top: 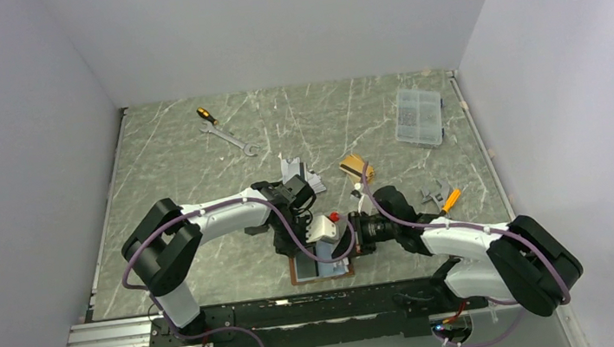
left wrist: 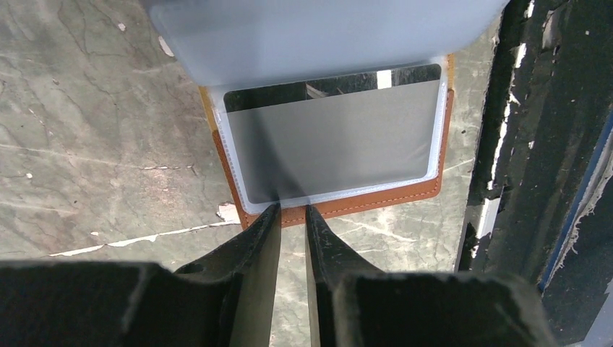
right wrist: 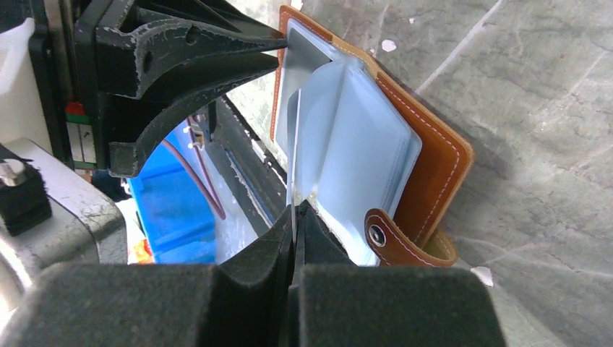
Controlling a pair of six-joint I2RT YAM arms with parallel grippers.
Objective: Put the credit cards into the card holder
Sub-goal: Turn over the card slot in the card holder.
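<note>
Tan-brown leather folding card holder [right wrist: 434, 166] lying open at the near edge of the green marbled worktop [top: 323, 119], just beside the black base rail [top: 301, 307], with bare worktop to its left. A silver-grey credit card [left wrist: 332, 137] sits in one clear sleeve. Left end effector [left wrist: 294, 211], jaws narrowly apart and empty, has its tips at the holder's edge; right end effector [right wrist: 295, 211] is closed on a thin card [right wrist: 294, 144] seen edge-on among the sleeves, colour indistinct.

Card holder [right wrist: 434, 155] showing smooth tan leather w/ cloudy plastic sleeves [right wrist: 361, 137]; grey card [left wrist: 332, 148] looking matt; tabletop [left wrist: 94, 144] looking marbled, scuffed.
</note>
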